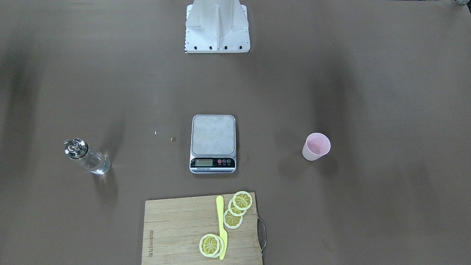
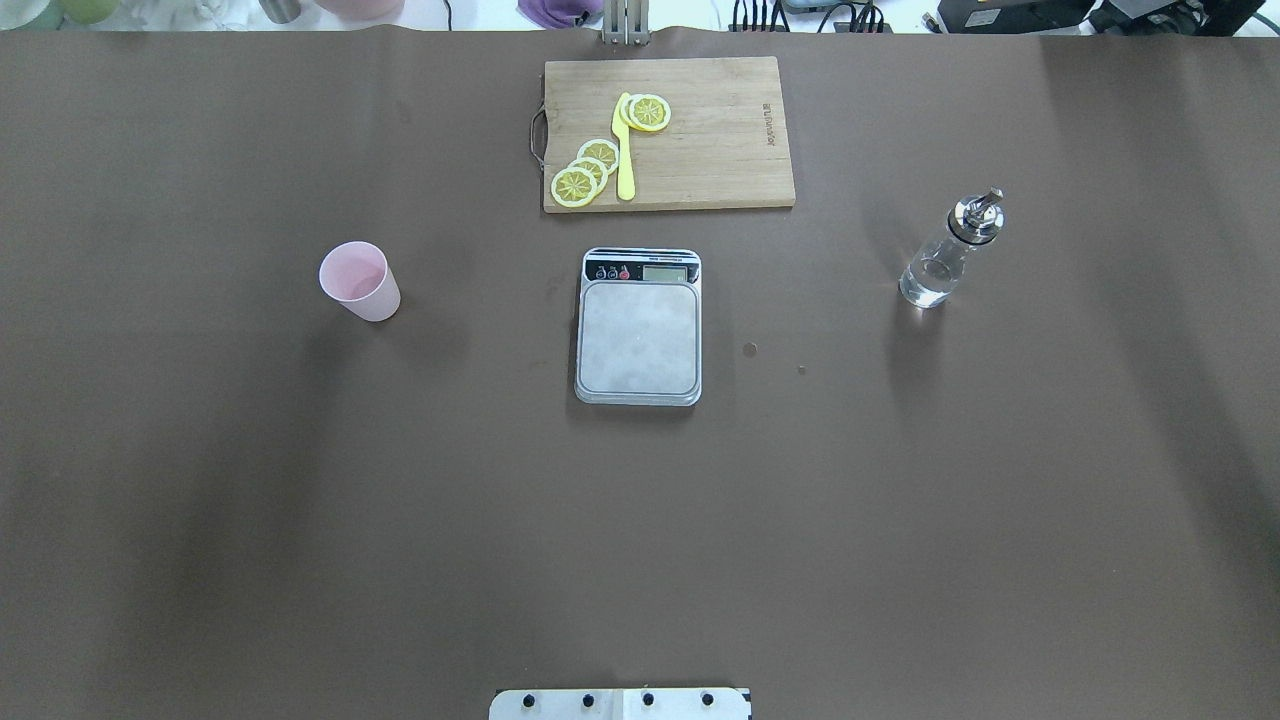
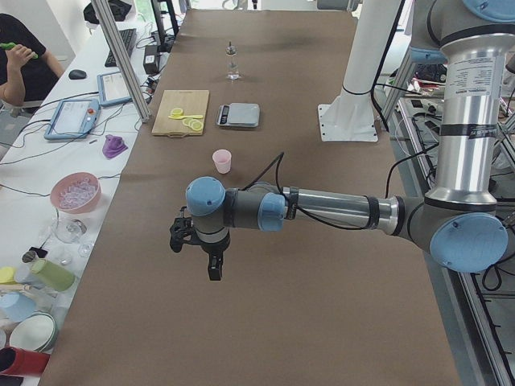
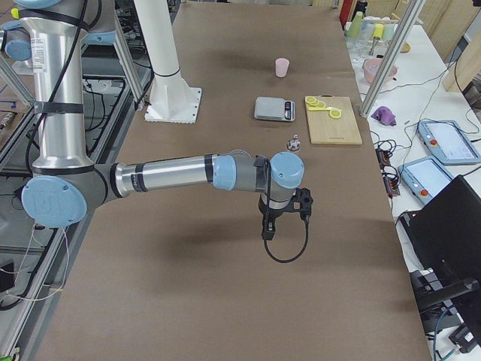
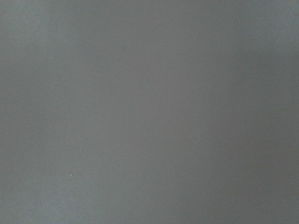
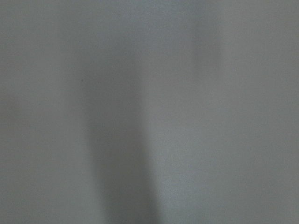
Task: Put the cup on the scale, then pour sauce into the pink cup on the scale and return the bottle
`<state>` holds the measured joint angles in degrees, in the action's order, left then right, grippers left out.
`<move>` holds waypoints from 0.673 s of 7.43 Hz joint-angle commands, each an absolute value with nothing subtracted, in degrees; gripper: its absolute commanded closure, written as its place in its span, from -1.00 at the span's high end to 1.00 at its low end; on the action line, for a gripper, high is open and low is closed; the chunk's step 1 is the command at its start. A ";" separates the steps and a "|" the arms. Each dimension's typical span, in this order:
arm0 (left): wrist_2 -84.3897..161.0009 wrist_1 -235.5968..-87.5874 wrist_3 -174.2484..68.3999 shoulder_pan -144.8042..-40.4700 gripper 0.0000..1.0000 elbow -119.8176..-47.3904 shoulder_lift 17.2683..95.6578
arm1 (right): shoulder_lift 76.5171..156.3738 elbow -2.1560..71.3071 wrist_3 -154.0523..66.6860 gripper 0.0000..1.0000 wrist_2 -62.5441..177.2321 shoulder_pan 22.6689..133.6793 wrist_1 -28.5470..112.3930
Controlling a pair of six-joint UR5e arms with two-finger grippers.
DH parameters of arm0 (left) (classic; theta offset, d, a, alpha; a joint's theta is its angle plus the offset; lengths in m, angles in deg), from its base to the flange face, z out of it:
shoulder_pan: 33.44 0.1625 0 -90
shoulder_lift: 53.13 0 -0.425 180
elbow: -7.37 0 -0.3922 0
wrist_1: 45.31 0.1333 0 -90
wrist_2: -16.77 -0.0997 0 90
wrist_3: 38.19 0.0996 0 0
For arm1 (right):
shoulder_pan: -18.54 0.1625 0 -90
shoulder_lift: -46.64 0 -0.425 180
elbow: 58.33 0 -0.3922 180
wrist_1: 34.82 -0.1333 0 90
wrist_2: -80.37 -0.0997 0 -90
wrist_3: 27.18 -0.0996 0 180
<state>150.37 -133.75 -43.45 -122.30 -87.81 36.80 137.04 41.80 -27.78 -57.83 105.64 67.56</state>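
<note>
The pale pink cup [image 2: 360,282] stands upright on the brown table, to the left of the scale [image 2: 638,335] in the overhead view; it also shows in the front view [image 1: 315,147]. The scale's platform is bare. The clear glass bottle [image 2: 945,255] with a metal spout stands upright to the scale's right, with clear sauce low inside. My left gripper [image 3: 183,237] hangs over the table's left end, far from the cup. My right gripper [image 4: 303,207] hangs over the right end, short of the bottle [image 4: 294,142]. I cannot tell whether either is open. Both wrist views show only blurred table.
A wooden cutting board [image 2: 720,140] with lemon slices [image 2: 585,172] and a yellow knife [image 2: 624,150] lies beyond the scale. The robot's white base [image 2: 620,703] stands at the near edge. Benches with bowls, tablets and an operator flank the table's far side.
</note>
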 commanded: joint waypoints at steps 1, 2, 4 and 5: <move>150.37 -133.90 -43.47 -122.30 0.97 -89.12 35.21 | 136.99 41.86 -27.80 1.00 -57.97 105.64 67.57; 150.28 -133.91 -43.47 -122.30 0.97 -89.14 35.29 | 136.99 41.86 -27.80 1.00 -57.97 105.64 67.57; 150.10 -133.99 -43.47 -122.30 0.97 -88.79 35.55 | 136.90 41.86 -27.80 1.00 -57.97 105.73 67.57; 150.19 -133.99 -43.47 -122.30 0.97 -88.79 35.55 | 136.90 41.86 -27.80 1.00 -57.97 105.64 67.57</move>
